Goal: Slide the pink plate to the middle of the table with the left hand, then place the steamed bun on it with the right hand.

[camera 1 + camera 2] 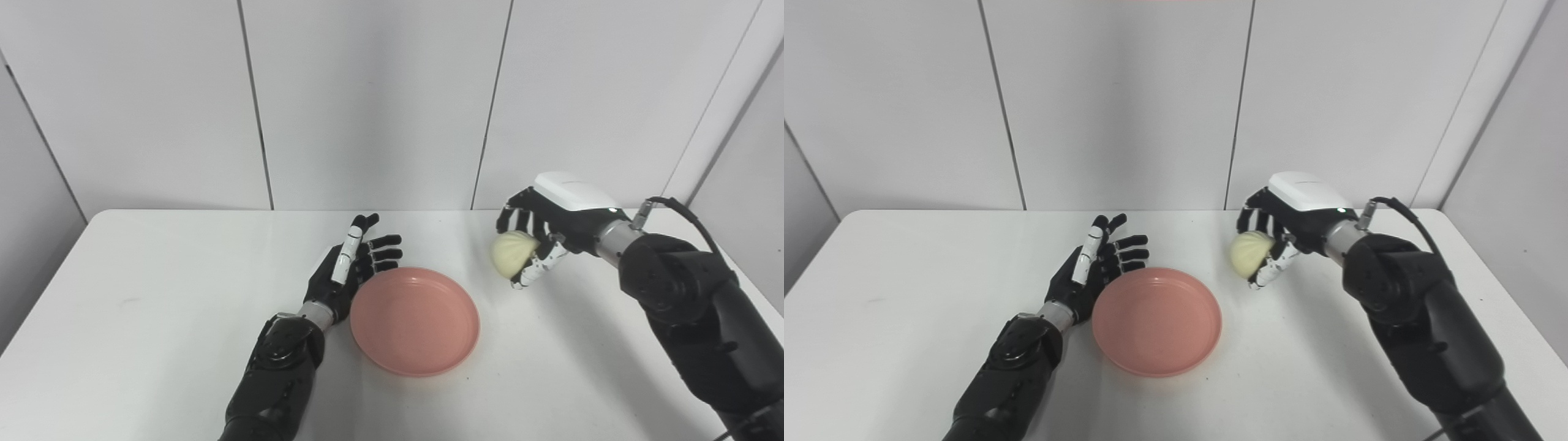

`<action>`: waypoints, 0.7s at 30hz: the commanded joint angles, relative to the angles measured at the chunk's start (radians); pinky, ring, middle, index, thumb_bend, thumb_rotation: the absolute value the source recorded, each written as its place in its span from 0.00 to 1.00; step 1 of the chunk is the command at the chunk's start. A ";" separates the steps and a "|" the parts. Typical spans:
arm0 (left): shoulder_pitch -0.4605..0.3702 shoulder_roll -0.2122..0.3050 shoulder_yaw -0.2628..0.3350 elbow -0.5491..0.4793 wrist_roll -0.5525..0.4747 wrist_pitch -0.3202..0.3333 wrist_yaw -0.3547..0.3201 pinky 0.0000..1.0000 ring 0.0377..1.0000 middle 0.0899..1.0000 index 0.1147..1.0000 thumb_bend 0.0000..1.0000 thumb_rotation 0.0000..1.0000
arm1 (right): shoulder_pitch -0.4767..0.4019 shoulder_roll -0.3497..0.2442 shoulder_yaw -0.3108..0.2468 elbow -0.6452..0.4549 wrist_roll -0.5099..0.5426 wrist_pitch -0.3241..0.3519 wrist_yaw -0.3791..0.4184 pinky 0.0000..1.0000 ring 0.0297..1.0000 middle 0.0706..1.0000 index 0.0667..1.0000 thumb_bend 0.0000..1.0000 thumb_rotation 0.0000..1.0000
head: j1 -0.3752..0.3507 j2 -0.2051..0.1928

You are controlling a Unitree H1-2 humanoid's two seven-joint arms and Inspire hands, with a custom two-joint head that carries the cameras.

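A: White table [153, 343], matte, bare apart from the plate. Pale grey wall panels [367, 104] behind, split by thin dark vertical seams; a slanted corner panel far right.

B: And on the table?

A: Pink plate [414, 320] near the middle, flat on the surface, nothing in it. Shallow, with a raised rim.

B: Left hand?

A: Left hand [352, 263] just beside the plate's left far rim, palm turned toward it, fingers [384, 253] spread and stretched out, holding nothing. Touching the rim or only close: hard to tell from either eye view. Black forearm running in from the near edge, left of the plate.

B: Steamed bun?

A: Steamed bun [1251, 255] gripped in the right hand [1283, 233], fingers curled round its far side, thumb beneath. Pale yellow-white, round, pleated on top. Held above the table, right of the plate and a little farther back, clear of the rim.

B: Right arm?

A: Coming in from the near right corner, black, with a cable [686, 214] looping by the wrist. White cover on the back of the hand.
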 commanded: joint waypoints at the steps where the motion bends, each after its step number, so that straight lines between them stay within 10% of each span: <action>1: 0.030 -0.002 -0.005 0.064 0.019 0.042 0.012 0.70 0.69 0.71 0.93 0.71 0.94 | -0.053 0.004 -0.005 -0.044 -0.007 -0.016 -0.012 0.24 0.31 0.39 0.50 0.52 0.00 | 0.001 0.000; 21: 0.013 -0.012 -0.006 0.113 0.020 0.013 0.011 0.71 0.69 0.71 0.93 0.76 0.91 | -0.075 0.167 0.092 -0.049 -0.085 0.033 0.056 0.25 0.32 0.37 0.50 0.52 0.00 | 0.036 0.003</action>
